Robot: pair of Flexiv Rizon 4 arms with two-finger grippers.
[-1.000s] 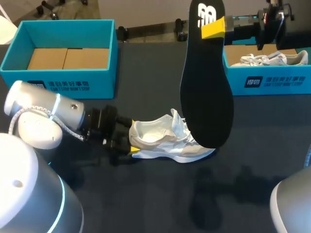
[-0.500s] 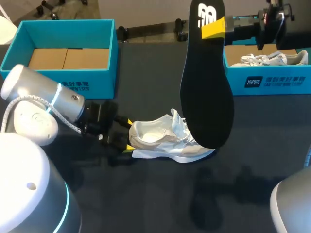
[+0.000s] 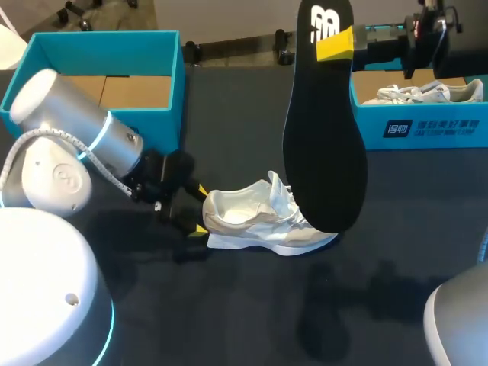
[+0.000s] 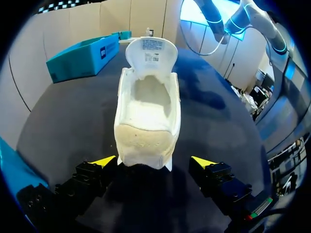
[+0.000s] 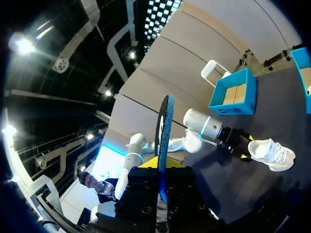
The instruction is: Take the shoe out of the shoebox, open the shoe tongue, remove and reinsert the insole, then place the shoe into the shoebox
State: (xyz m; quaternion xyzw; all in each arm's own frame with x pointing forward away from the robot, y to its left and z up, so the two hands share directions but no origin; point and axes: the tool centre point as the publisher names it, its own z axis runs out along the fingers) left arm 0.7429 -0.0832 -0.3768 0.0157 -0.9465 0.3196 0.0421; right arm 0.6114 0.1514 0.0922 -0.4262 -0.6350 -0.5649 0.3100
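Above the sneaker [image 3: 259, 221], your right gripper [image 3: 334, 44] is pinching the insole [image 3: 324, 152] (left gripper [image 4: 154, 162] spread at heel); reinsertion's next.

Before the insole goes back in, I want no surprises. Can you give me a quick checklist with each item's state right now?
1. Insole clamped in the right gripper: ok, held near its logo end and lying roughly level.
2. Shoe resting on its sole on the table: ok.
3. Tongue folded back, opening exposed: ok.
4. Left gripper bracing the heel: not ok, its fingers stand open either side of the heel without touching it.
5. Insole's free end lined up over the opening: cannot tell; the head view shows it overlapping the shoe's front, but not its height or depth.
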